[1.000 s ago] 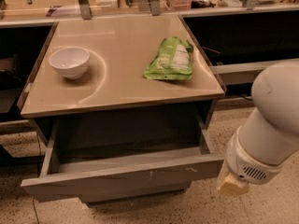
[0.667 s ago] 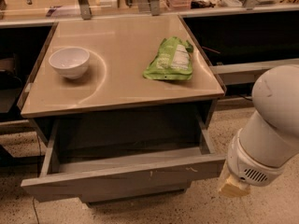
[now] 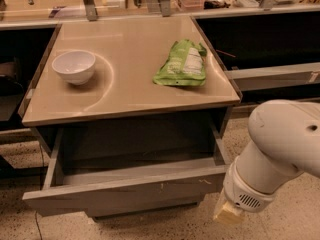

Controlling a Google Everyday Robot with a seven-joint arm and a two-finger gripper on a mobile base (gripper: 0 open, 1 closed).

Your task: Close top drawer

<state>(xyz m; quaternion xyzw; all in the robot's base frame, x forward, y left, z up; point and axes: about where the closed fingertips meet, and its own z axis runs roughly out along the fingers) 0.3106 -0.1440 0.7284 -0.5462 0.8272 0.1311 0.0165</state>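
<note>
The top drawer (image 3: 125,193) stands pulled far out from under the tan table top; its long grey front panel has small pale scratches. Its inside (image 3: 135,146) looks empty and dark. My gripper (image 3: 228,214) is at the lower right, at the end of my white arm (image 3: 280,144). It sits right by the right end of the drawer's front panel, low near the floor. Only a pale yellowish tip of it shows; the rest is hidden behind the wrist.
A white bowl (image 3: 74,66) sits on the table top (image 3: 125,91) at the left and a green snack bag (image 3: 182,64) at the right. A grey shelf rail (image 3: 272,76) runs to the right. Speckled floor (image 3: 165,226) lies in front.
My arm and gripper have moved left and down, closer to the right end of the drawer front. The drawer is still open about as far as before.
</note>
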